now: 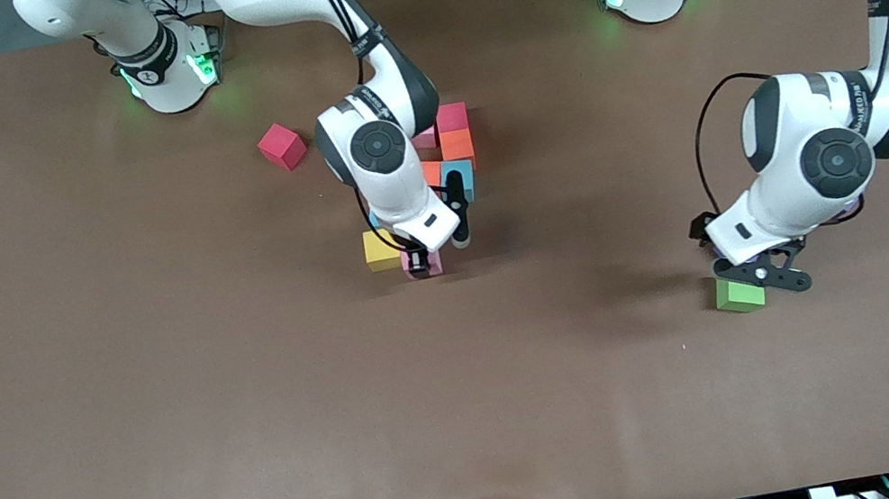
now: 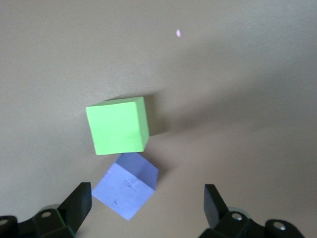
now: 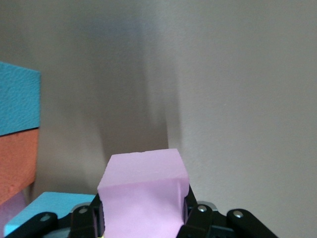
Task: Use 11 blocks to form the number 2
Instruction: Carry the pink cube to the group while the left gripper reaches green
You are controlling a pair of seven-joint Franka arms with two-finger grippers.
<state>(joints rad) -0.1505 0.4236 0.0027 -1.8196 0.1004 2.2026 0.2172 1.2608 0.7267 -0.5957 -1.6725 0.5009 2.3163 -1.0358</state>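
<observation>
Green block [image 1: 739, 294] under open left tool [image 1: 760, 272]; right tool [image 1: 420, 262] apparently grips pink block [image 3: 143, 191].

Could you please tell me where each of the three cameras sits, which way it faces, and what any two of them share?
Front view: high across the table, facing both arms, their bases along its top edge.
Left wrist view: on the left arm, looking down at the green block and a purple cube; its open fingers show.
Right wrist view: on the right arm, looking past its fingers shut on a pink block.
Shared: the green block also shows in front.
</observation>
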